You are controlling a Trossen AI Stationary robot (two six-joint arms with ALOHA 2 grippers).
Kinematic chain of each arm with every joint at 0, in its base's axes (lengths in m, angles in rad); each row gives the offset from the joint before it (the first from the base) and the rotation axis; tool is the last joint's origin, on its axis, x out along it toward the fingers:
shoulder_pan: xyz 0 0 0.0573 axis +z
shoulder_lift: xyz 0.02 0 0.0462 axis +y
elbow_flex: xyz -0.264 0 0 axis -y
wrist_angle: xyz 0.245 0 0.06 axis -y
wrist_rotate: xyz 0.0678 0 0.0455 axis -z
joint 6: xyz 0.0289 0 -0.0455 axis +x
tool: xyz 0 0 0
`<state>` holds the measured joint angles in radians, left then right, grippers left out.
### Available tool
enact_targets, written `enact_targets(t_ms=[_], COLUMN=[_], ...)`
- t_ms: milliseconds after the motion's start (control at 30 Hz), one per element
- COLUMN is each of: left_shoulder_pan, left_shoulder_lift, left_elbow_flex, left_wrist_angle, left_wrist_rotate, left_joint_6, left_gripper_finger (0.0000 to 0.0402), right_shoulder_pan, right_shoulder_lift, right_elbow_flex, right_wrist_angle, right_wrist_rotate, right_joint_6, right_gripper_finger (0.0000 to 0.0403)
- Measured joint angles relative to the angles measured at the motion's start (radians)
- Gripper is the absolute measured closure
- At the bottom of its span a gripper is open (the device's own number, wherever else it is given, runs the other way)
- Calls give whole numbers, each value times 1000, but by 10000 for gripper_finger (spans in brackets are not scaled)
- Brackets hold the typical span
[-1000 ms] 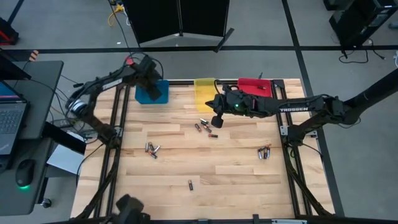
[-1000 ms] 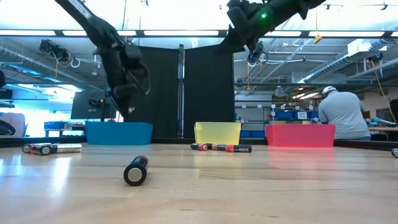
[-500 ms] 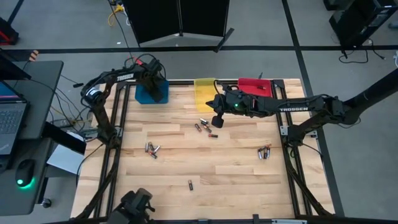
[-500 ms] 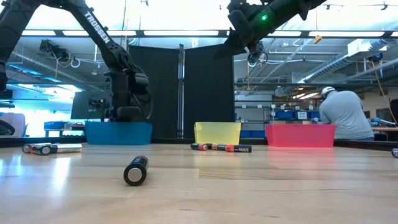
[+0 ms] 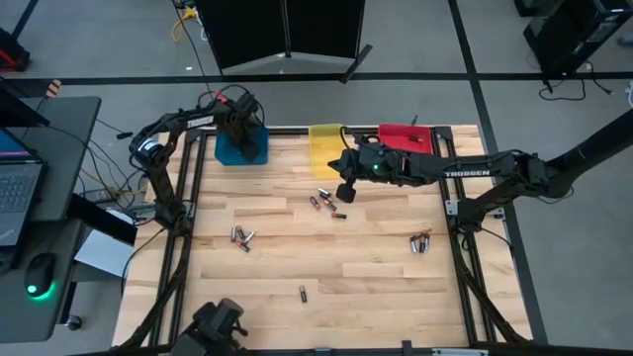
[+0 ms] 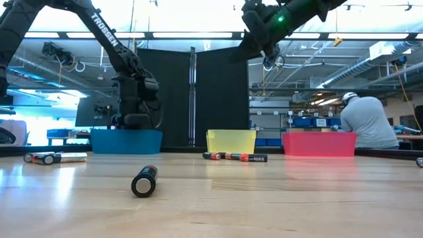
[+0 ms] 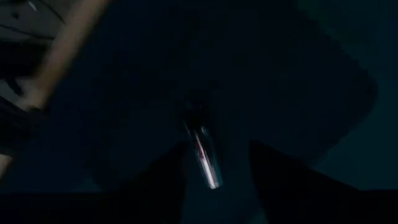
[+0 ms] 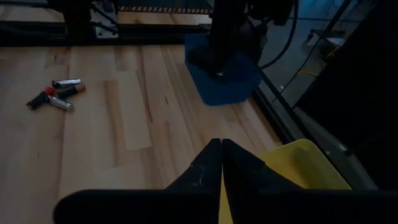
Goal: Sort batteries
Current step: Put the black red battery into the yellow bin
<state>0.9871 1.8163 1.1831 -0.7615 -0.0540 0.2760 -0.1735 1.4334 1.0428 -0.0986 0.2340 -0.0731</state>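
My left gripper (image 5: 247, 146) reaches down into the blue bin (image 5: 227, 151) at the table's far left corner. In the left wrist view its fingers (image 7: 217, 158) stand apart, with one silvery battery (image 7: 205, 155) on the bin's dark floor between them; it is open. My right gripper (image 5: 344, 192) hangs shut and empty (image 8: 222, 149) above the table, by the yellow bin (image 5: 324, 144). Loose batteries lie on the table in a middle group (image 5: 324, 201), a left group (image 5: 240, 237) and a right group (image 5: 421, 241). One battery lies alone (image 5: 304, 293) near the front.
The red bin (image 5: 401, 133) stands right of the yellow one on the far edge. In the low view the lone battery (image 6: 144, 181) lies nearest, end on. A person (image 6: 363, 122) sits in the room beyond the table. A desk with a laptop (image 5: 20, 193) stands left of the table.
My left gripper has gone down and a little toward the near edge, into the blue bin, and is still moving. My right gripper has not moved. The batteries on the table lie as before.
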Motion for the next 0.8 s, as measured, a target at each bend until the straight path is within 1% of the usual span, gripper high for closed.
enact_targets(t_ms=[133,233,333,467,567,633,800], left_shoulder_pan=[0,-3,-17,-69,-145,-222,-473], left_shoulder_lift=[-50,-119,-217,-384,-520,-609,-787], left_elbow_flex=[14,8,-21,-104,-187,-244,-358], left_wrist_angle=[2,-3,-2,10,13,13,-4], left_wrist_rotate=[2,4,11,75,102,109,115], left_joint_6=[-1,-20,-26,-48,-80,-100,-176], left_gripper_finger=[216,215,215,225,236,242,249], right_shoulder_pan=[-9,-13,-13,-5,13,32,97], right_shoulder_lift=[0,0,0,-1,-1,-1,-2], right_elbow_flex=[0,0,0,0,0,0,0], right_wrist_angle=[0,0,-1,-12,-35,-42,-43], right_wrist_rotate=[0,0,0,0,0,0,0], right_joint_6=[0,-6,-9,-9,-9,-1,23], right_gripper_finger=[382,382,382,382,383,383,383])
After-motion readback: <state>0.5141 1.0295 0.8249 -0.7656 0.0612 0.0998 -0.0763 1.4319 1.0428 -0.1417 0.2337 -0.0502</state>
